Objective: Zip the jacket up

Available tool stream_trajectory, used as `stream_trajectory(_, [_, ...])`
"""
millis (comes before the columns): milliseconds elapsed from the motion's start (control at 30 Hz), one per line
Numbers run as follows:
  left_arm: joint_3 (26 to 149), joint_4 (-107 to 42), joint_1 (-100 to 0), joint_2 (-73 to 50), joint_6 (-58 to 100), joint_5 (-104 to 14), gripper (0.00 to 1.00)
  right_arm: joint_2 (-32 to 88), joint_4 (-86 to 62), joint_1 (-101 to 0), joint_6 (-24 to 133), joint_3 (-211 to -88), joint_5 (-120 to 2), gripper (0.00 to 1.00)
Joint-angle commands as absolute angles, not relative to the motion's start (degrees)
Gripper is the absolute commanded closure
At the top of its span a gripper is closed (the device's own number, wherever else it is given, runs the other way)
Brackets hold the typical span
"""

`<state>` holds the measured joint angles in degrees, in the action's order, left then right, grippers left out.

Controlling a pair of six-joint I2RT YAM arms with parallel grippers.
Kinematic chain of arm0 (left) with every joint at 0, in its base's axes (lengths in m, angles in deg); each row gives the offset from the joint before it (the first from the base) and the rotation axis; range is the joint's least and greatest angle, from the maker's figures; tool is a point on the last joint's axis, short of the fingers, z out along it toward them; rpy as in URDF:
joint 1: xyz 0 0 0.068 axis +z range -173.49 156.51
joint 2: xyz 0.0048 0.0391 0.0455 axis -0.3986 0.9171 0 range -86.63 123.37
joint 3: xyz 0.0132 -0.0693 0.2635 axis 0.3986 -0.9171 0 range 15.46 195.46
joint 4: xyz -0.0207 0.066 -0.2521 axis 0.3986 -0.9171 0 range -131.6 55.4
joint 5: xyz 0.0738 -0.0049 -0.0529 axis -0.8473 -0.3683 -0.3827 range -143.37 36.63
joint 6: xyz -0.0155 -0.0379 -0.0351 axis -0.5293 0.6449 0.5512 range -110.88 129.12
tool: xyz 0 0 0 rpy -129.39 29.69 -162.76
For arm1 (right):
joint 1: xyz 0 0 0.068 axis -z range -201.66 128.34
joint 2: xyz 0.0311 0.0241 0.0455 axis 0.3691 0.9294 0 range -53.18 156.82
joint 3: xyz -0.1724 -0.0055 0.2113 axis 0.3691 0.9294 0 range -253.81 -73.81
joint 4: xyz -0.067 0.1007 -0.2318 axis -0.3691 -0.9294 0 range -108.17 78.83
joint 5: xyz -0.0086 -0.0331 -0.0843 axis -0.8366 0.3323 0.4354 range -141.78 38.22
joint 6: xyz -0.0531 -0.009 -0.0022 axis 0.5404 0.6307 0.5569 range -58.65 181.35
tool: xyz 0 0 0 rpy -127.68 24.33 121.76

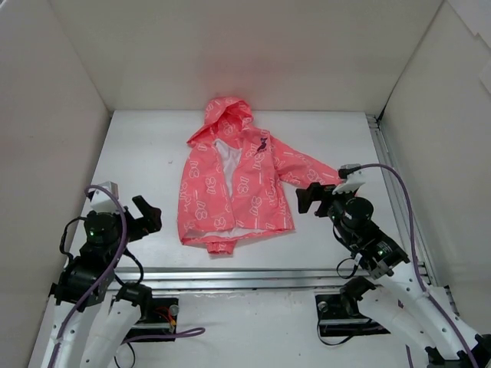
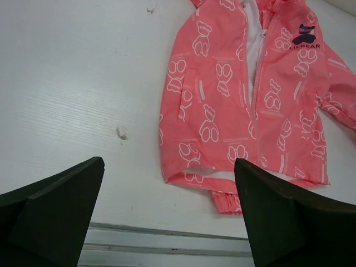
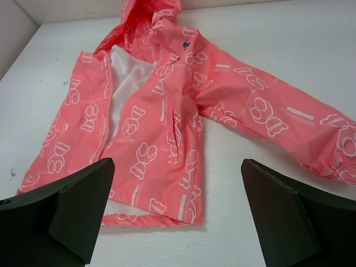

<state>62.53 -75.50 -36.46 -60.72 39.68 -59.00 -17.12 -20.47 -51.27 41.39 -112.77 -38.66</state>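
The jacket lies flat on its back in the middle of the white table, hood toward the far wall, coral pink with white bear prints. Its front is parted at the chest and shows white lining; a dark blue emblem sits on one chest panel. One sleeve stretches out to the right, its cuff close to my right gripper. That gripper stands open, just right of the hem. My left gripper is also open and holds nothing, well left of the hem corner.
White walls enclose the table on the left, back and right. A metal rail runs along the near edge in front of both arm bases. Purple cables loop from the right arm.
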Motion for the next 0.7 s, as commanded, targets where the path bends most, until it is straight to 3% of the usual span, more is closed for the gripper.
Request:
stream_trajectory(0, [64.9,-72.3,-36.1,-57.0,37.8,-55.2,0.01,-16.7,-15.7,-51.4,41.3,-114.4,-39.0,0.02])
stream_trajectory(267, [63.5,-67.7,-38.8,-48.7,40.7,-49.4,0.01,-14.8,-15.7,-51.5,41.6,-114.8,-40.1,0.02])
stream_trajectory(533, [65.0,-61.9,-56.2,-32.9,46.6,-56.1,0.0,-12.7,-15.7,-51.5,41.1,-115.1,-40.2,0.02])
stream_trajectory(667, [66.5,-59.9,-60.3,-27.4,49.2,-58.3,0.01,-12.9,-15.6,-51.5,40.8,-114.9,-40.3,0.02])
